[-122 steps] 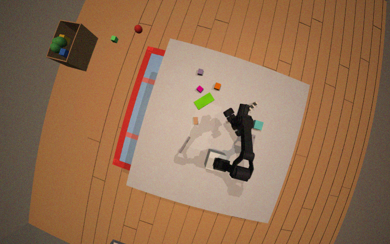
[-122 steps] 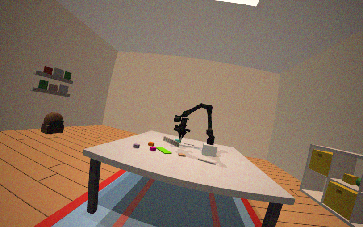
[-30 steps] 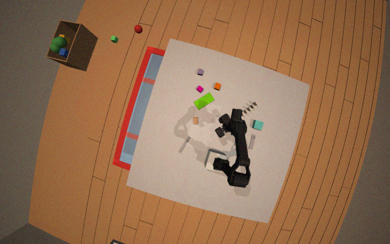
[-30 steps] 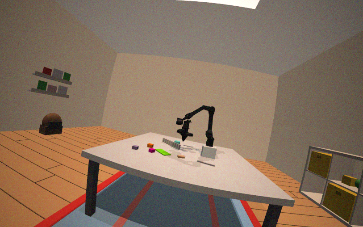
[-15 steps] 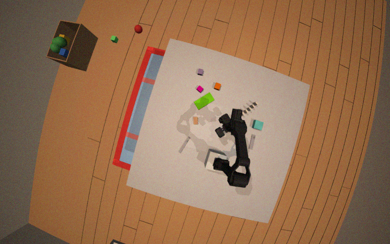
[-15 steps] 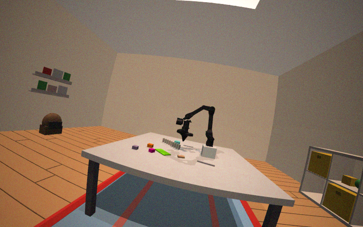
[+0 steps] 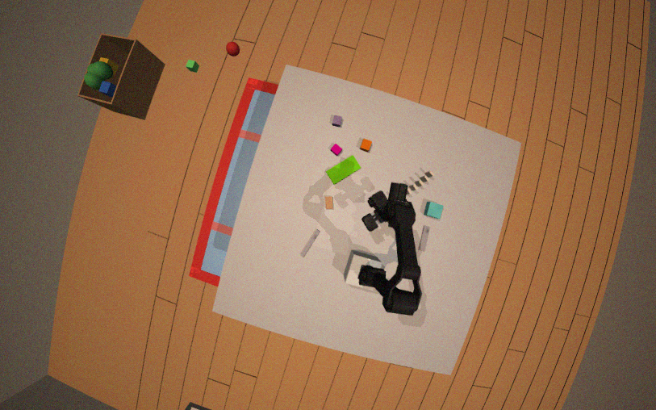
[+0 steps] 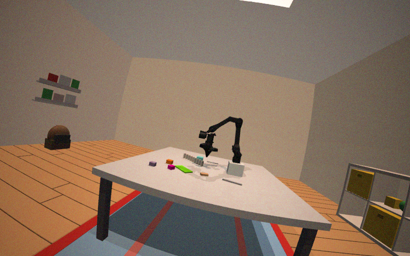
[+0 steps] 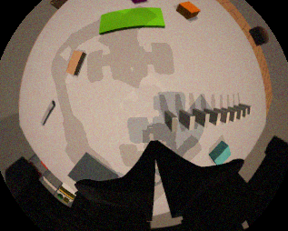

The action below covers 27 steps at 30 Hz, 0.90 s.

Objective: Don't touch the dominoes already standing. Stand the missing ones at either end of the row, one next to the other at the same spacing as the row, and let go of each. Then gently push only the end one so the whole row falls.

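A row of several grey dominoes [image 7: 419, 180] [image 8: 193, 158] [image 9: 208, 114] stands on the white table [image 7: 289, 285] [image 8: 250, 197]. My gripper [image 7: 399, 192] [image 8: 207, 154] [image 9: 153, 144] is shut and empty, its tips pointing down. It hangs just above the table by the end of the row nearest the arm's base. A thin grey stick [image 7: 310, 243] [image 8: 231, 181] [image 9: 48, 112] lies flat left of the base. Another thin grey stick [image 7: 424, 237] [image 8: 212, 163] lies flat beside the arm. A tan domino [image 7: 328, 202] [image 8: 204, 174] [image 9: 75, 63] lies flat near the green slab.
A green slab [image 7: 343, 169] [image 8: 183, 169] [image 9: 132, 20], a teal cube [image 7: 432, 209] [image 8: 199, 157] [image 9: 219, 152], an orange cube [image 7: 365, 144] [image 9: 188, 8], a magenta cube [image 7: 336, 148] and a purple cube [image 7: 336, 120] lie on the table. A white box [image 7: 356, 265] [image 8: 235, 168] stands by the arm's base.
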Tool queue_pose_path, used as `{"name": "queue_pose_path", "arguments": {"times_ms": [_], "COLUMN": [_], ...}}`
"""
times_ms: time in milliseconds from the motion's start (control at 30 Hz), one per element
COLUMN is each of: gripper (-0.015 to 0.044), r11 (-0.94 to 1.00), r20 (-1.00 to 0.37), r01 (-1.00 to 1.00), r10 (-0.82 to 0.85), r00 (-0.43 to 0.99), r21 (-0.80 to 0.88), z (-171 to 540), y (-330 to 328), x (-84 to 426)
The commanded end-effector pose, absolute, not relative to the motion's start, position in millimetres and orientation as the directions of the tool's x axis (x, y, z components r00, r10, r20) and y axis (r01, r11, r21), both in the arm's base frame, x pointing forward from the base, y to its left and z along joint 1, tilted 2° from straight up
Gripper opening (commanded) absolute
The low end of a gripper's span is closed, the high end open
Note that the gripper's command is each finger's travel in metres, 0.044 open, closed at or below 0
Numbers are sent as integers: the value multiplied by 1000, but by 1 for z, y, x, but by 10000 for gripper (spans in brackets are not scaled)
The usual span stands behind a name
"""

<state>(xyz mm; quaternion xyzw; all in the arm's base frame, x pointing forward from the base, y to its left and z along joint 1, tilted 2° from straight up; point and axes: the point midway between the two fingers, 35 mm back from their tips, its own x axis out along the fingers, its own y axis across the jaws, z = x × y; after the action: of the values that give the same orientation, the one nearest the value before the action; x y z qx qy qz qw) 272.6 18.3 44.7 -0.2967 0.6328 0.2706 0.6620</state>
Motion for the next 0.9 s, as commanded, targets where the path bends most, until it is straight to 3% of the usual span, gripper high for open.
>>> {"name": "queue_pose_path", "arguments": {"times_ms": [0,200,867], "gripper": [0,0,0], "r11": [674,674,674], "r20": [-998,-998,-998], "r01": [-736,-736,-736], "r10": [-16,-17,-18], "r00": [56,55,57], "r21": [-52,-52,-54], "z": [42,-33,-33], "y": [18,15,1], "x": [274,277,295]}}
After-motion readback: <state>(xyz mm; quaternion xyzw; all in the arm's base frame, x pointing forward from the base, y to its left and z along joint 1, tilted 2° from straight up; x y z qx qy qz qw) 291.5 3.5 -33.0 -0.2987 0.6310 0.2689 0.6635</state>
